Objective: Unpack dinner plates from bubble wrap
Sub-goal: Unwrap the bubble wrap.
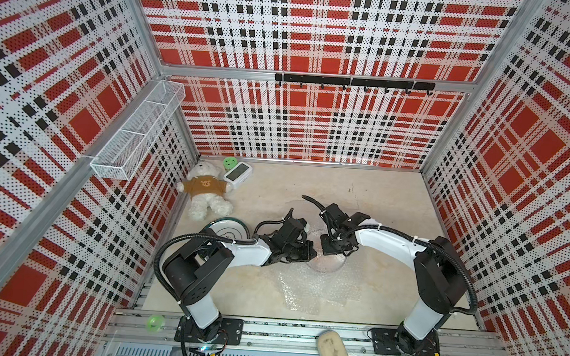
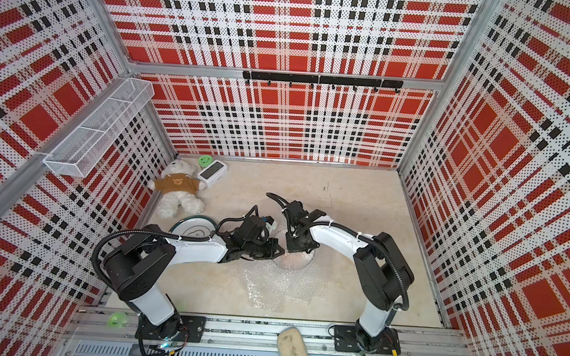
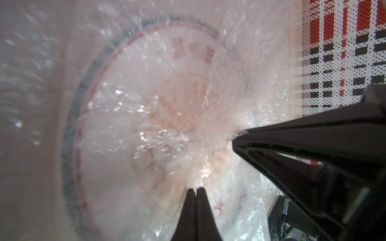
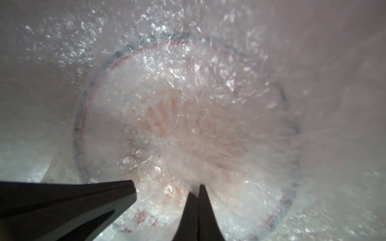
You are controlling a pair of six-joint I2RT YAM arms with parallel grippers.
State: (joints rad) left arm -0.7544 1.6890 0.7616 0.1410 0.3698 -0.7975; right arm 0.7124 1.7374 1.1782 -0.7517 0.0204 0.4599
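Bubble wrap (image 3: 158, 137) is pinched shut in left gripper (image 3: 196, 189) and right gripper (image 4: 199, 186); a hard pull could flip the plate (image 3: 108, 87) below them.

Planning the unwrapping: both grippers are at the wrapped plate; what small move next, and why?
Probably draw the left gripper and right gripper slightly apart: both are shut, pinching the bubble wrap bunched over the pink-marked plate, so parting should open it.
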